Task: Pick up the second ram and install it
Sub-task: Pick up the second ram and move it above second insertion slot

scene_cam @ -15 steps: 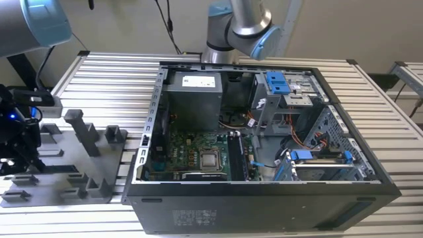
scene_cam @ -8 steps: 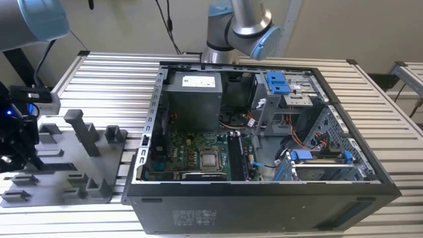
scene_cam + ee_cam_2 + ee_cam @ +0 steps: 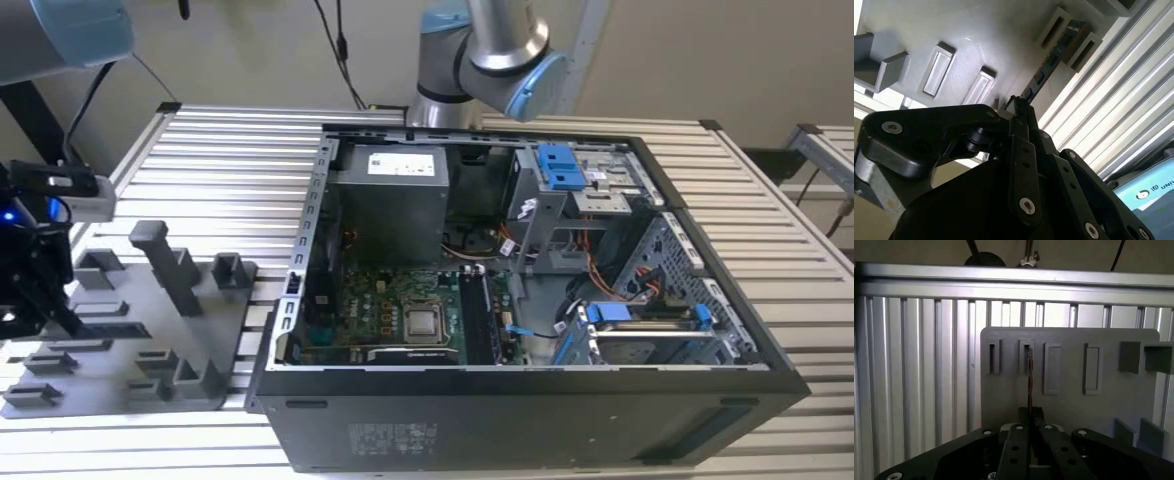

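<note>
The fingers (image 3: 1024, 417) appear to pinch the ram (image 3: 1050, 61), held in the air above the fixture (image 3: 1069, 405) on the desk (image 3: 919, 365).

The second ram (image 3: 1029, 377), thin and dark, is held in the gripper above the grey fixture (image 3: 1104, 405).

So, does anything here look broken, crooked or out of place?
Nothing stands out. The computer case lies open on the slatted table and looks intact. In the first wrist view the second ram hangs above the grey fixture, with the gripper closed on it.
</note>
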You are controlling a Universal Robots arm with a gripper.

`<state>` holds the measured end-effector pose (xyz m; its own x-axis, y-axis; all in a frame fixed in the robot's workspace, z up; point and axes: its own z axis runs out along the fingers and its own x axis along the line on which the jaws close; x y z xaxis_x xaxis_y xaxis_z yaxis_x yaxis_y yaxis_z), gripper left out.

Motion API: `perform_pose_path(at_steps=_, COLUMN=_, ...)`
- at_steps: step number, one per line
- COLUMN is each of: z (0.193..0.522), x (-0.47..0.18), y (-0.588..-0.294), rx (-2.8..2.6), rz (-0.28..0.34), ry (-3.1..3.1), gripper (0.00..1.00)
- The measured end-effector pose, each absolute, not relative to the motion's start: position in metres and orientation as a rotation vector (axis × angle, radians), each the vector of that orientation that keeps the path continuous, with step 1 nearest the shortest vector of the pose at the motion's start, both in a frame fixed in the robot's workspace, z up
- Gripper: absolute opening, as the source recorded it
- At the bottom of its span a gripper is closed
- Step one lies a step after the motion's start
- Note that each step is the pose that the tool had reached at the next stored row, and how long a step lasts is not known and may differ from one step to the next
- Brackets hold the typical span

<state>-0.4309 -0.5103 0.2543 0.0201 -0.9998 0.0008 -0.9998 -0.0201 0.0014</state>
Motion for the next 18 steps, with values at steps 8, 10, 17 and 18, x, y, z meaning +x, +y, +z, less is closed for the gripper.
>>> perform_pose_path(at_steps=8, z=0.264, x=-0.431, y=-0.51, rx=2.237, rz=-0.001, ry=-2.204, gripper=0.14)
perform_pose_path(at_steps=10, z=0.267, x=-0.431, y=-0.51, rx=2.236, rz=-0.001, ry=-2.205, gripper=0.14)
perform_pose_path(at_steps=17, z=0.274, x=-0.432, y=-0.51, rx=2.233, rz=-0.001, ry=-2.208, gripper=0.14)
perform_pose_path(at_steps=18, z=0.275, x=-0.432, y=-0.51, rx=2.233, rz=-0.001, ry=-2.208, gripper=0.14)
